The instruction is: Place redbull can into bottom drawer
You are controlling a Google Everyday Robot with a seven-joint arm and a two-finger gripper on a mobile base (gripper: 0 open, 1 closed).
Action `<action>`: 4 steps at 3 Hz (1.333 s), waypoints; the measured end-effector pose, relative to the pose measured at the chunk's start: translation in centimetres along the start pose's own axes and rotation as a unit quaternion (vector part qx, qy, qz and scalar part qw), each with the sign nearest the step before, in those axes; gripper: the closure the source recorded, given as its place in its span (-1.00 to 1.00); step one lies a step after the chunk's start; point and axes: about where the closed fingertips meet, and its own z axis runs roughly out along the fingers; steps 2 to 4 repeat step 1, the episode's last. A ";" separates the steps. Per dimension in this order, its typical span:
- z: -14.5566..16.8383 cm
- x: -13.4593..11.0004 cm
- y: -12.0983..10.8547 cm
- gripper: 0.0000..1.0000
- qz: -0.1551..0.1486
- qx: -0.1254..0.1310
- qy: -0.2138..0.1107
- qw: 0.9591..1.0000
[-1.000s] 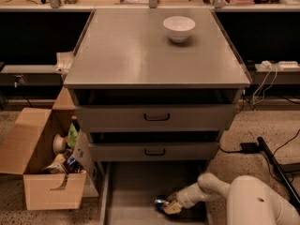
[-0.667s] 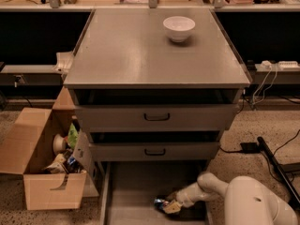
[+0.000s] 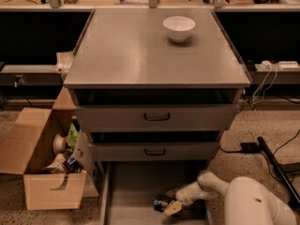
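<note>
Bottom drawer (image 3: 136, 186) pulled out, grey floor showing. Redbull can (image 3: 160, 204) low on drawer floor, toward drawer's front, right of drawer's middle. Pincer (image 3: 169, 202) down inside drawer, tips at can's right side, touching it or nearly so. Not clenched on can: open, released. White arm (image 3: 211, 186) enters from drawer's right side.

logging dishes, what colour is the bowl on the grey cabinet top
Plain white round bowl, camera view; claw low in the grey bottom drawer.
</note>
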 end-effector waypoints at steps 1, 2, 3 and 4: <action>-0.2 -0.6 0.0 -1.00 -0.012 -0.001 -0.009 1.000; -0.2 -0.6 0.0 -1.00 -0.012 -0.001 -0.009 1.000; -0.2 -0.6 0.0 -1.00 -0.012 -0.001 -0.009 1.000; -0.2 -0.6 0.0 -1.00 -0.012 -0.001 -0.009 1.000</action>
